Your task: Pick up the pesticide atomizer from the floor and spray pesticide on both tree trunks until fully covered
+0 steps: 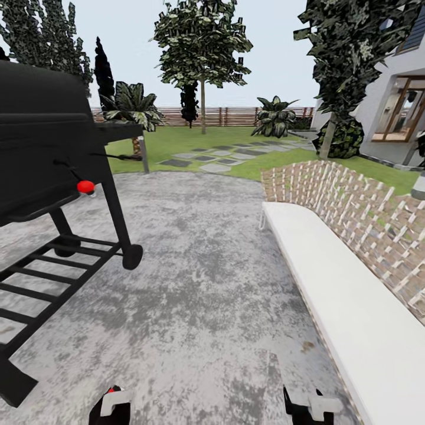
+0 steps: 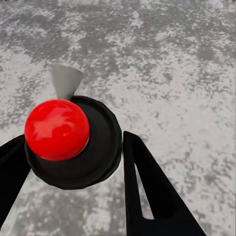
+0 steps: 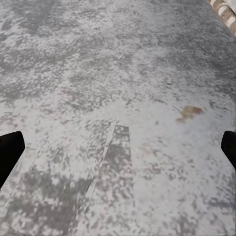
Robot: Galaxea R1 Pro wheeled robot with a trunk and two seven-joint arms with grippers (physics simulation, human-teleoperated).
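Mottled grey paving [image 1: 200, 283] extends ahead to a green lawn [image 1: 195, 141] bounded by a brown slatted wooden fence [image 1: 230, 115]. A black wheeled barbecue grill [image 1: 53, 159] stands at the paving's left edge; a white-cushioned woven bench [image 1: 342, 277] lines its right edge. A tall tree with a pale trunk [image 1: 202, 106] rises mid-lawn.

The left gripper [image 2: 73, 162] clamps a black atomizer with a red spherical cap and grey nozzle [image 2: 69, 137] above the paving. The right gripper [image 3: 118, 147] has its fingers spread wide, holding nothing.

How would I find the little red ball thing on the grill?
Look at the big black grill standing on the grey paving, across from the long white bench. On its front hangs a round red knob, the one bright red spot on it.
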